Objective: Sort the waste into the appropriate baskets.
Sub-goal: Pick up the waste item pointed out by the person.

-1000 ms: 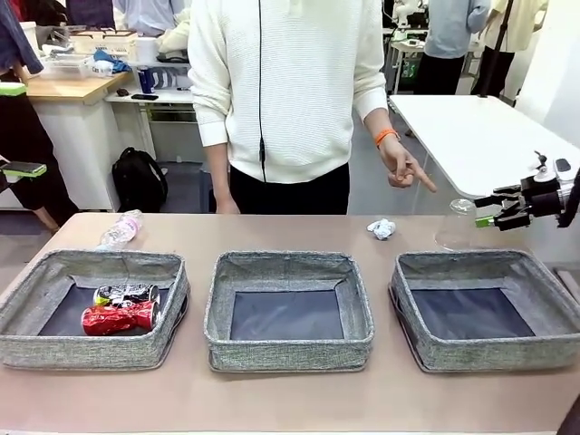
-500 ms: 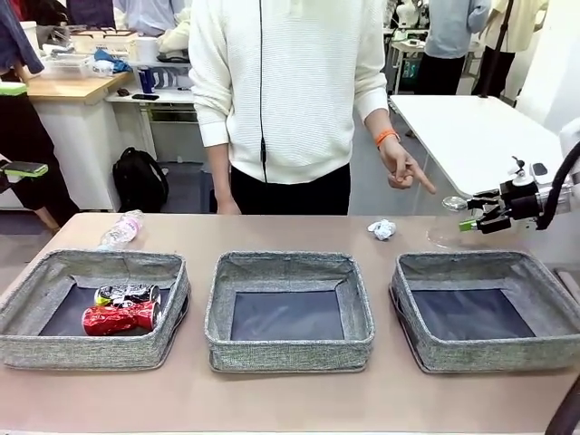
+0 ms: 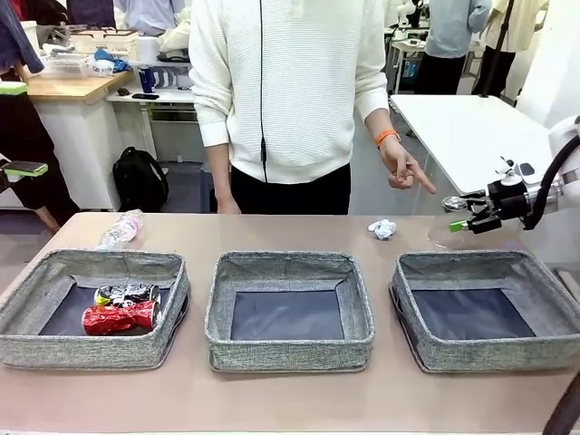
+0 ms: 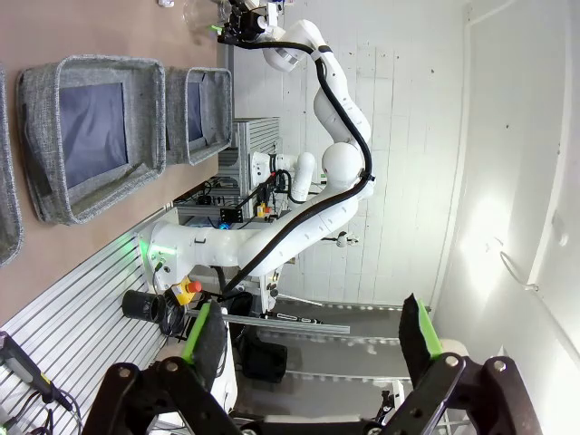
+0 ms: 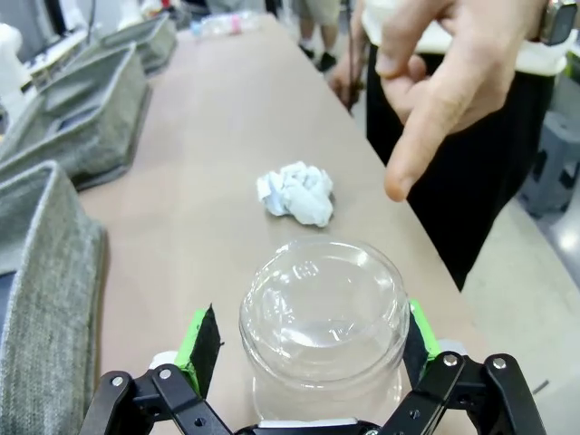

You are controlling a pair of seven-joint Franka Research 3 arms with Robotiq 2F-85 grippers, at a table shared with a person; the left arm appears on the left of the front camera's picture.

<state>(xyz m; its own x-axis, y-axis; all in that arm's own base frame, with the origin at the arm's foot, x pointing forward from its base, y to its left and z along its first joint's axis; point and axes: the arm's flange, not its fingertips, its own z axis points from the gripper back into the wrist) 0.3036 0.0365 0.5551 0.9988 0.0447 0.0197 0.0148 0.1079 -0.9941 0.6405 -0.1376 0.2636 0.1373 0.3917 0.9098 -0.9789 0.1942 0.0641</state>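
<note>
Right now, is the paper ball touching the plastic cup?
Apart. The front view shows a stretch of bare table between the paper ball and the cup.

Your right arm (image 4: 343, 166) is white, black cable (image 3: 546, 190) alongside. Its pincer (image 3: 456, 215) is black, green-padded. The person (image 3: 290, 91) wears a cream knit sweater (image 3: 308, 118), orange wristband (image 3: 387, 137).

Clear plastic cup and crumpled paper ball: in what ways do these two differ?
The clear plastic cup is see-through and smooth; the crumpled paper ball is white, opaque and creased. The cup is the larger. The cup sits inside the open right gripper; the ball lies free of it. Both are outside the baskets.
</note>
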